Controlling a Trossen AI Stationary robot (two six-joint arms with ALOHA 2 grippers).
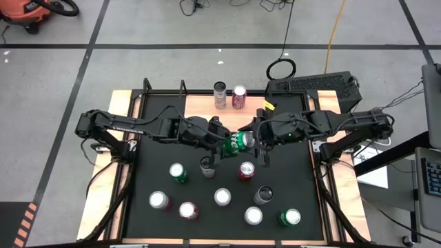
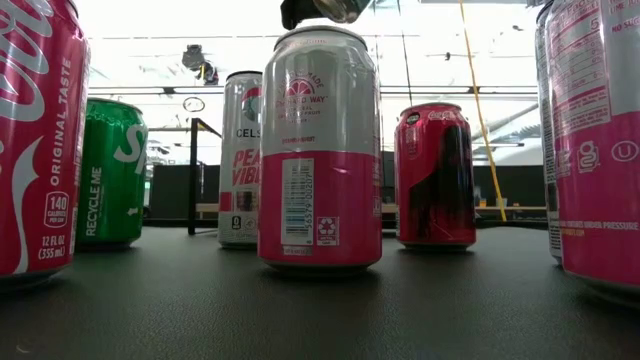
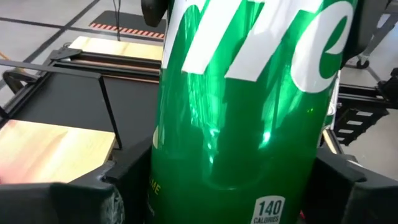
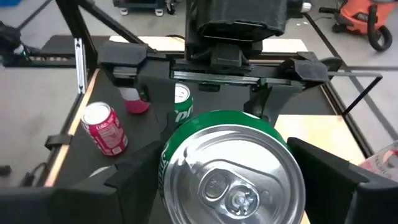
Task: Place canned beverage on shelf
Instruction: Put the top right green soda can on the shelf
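At the centre of the high view, both arms reach inward and meet. The left gripper (image 1: pixel 227 143) and right gripper (image 1: pixel 256 140) each grasp the green can (image 1: pixel 239 141), lying sideways above the tabletop (image 1: pixel 289 179).

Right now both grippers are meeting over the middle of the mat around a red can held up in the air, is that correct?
Not quite: the can between the left gripper and the right gripper is green, not red. The high view shows it, and both wrist views confirm the green can. The rest stands.
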